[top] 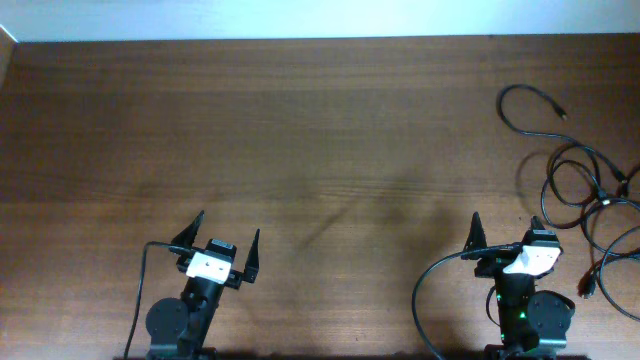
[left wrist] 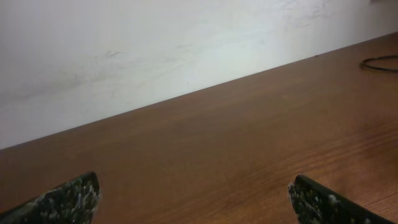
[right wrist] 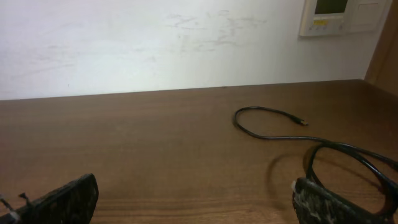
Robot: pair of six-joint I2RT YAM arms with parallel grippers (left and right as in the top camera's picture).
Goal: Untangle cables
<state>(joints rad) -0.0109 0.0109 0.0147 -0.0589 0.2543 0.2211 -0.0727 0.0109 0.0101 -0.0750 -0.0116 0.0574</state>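
Observation:
The cables (top: 583,178) lie as tangled thin black loops at the table's right edge, with one loose strand curling back to a small plug end (top: 563,113). In the right wrist view a strand with a plug tip (right wrist: 268,127) and a loop (right wrist: 348,157) lie ahead and to the right. My right gripper (top: 505,229) is open and empty, just left of the tangle; its fingertips show in the right wrist view (right wrist: 196,194). My left gripper (top: 226,237) is open and empty at the front left, far from the cables, as the left wrist view (left wrist: 194,196) also shows.
The brown wooden table (top: 300,130) meets a white wall at the back. A wall-mounted control panel (right wrist: 339,15) shows in the right wrist view. Thicker black arm wires (top: 430,290) run beside each arm base. A bit of cable (left wrist: 379,62) shows far right in the left wrist view.

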